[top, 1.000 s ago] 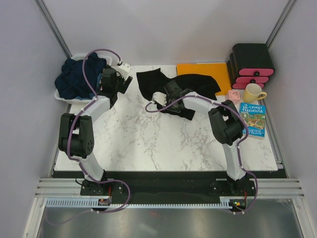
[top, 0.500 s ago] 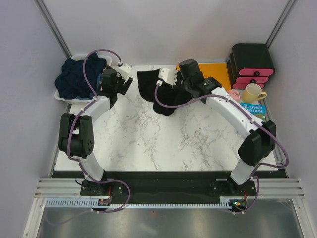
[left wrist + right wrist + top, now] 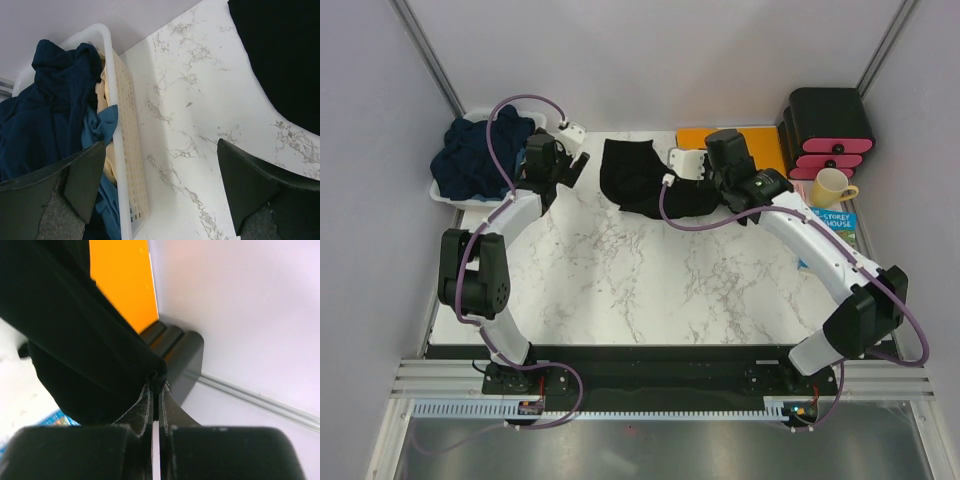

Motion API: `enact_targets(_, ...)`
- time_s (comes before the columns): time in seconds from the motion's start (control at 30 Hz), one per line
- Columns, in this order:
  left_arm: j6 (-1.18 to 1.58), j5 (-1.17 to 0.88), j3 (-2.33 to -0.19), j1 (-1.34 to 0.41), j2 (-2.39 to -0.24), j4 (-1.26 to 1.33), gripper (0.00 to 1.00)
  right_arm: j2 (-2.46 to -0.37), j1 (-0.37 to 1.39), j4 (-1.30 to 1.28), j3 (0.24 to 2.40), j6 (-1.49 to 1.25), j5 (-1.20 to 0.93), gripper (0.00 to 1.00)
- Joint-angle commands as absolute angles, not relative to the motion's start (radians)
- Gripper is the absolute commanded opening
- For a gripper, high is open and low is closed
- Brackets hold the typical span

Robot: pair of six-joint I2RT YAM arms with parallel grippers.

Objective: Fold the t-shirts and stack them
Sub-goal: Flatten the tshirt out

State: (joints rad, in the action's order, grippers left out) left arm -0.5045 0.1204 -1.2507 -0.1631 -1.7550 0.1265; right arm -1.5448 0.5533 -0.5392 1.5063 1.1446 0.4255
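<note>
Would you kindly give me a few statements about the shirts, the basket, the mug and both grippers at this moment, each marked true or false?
1. The right gripper is shut on the black t-shirt. True.
2. The left gripper holds a navy shirt. False: its jaws stand wide open and empty, above the table beside the white basket.
3. The navy t-shirts lie bunched in the white basket. True.
4. The yellow mug stands next to the basket. False: it stands at the right side of the table, by the black and pink drawer unit.
</note>
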Motion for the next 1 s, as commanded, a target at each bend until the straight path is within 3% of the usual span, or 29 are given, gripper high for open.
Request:
enact_targets(0.0, -0.503, 0.106, -1.289, -0.160, -1.741, 0.124, 0.99, -1.433, 0.509, -0.566, 1.511, 1.261, 0.457, 0.00)
enact_targets(0.3, -0.514, 0.104, -1.278, -0.156, -1.738, 0.124, 0.99, -1.250, 0.397, -0.939, 1.468, 1.489, 0.361, 0.00)
enact_targets(0.5, -0.486, 0.087, -1.307, -0.156, -1.762, 0.110, 0.99, -1.253, 0.330, -1.091, 1.468, 1.542, 0.386, 0.00)
enact_targets(0.6, -0.474, 0.077, -1.322, -0.156, -1.773, 0.097, 0.99, -1.259, 0.324, -0.953, 1.482, 1.481, 0.370, 0.00)
enact_targets(0.8, -0.456, 0.005, -1.330, -0.156, -1.783, 0.068, 0.97, -1.246, 0.322, -0.153, 1.391, 1.512, 0.393, 0.00)
enact_targets(0.97, -0.445, -0.238, -1.347, -0.156, -1.775, 0.006, 0.94, -1.304, 0.322, 0.286, 1.384, 1.565, 0.433, 0.00)
